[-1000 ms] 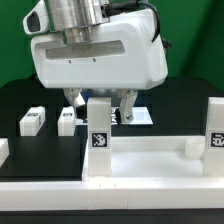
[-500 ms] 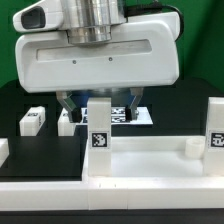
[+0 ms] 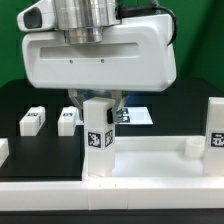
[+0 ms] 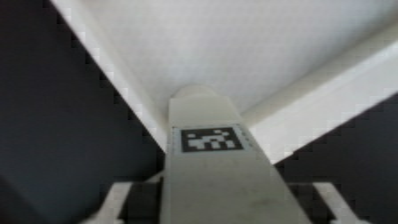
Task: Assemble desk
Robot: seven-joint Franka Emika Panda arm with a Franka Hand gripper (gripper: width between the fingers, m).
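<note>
The white desk slab (image 3: pixel 150 165) lies at the front with its raised rim up. One square tagged leg (image 3: pixel 98 135) stands upright in its corner at the exterior view's left. A second leg (image 3: pixel 215 125) stands at the right corner. My gripper (image 3: pixel 97 105) hangs over the left leg, and its fingers straddle the leg's top. In the wrist view the leg (image 4: pixel 214 150) runs between my fingers (image 4: pixel 121 200). The gripper (image 4: pixel 217 205) is closed on the leg, and the slab (image 4: pixel 231 50) lies beyond it.
Two loose tagged legs (image 3: pixel 32 120) (image 3: pixel 68 120) lie on the black table behind the slab at the exterior view's left. The marker board (image 3: pixel 137 117) lies behind the gripper. A small white stub (image 3: pixel 190 150) stands on the slab near the right leg.
The gripper has closed on the left leg's top. The left leg has turned in its corner; the slab has not moved.
</note>
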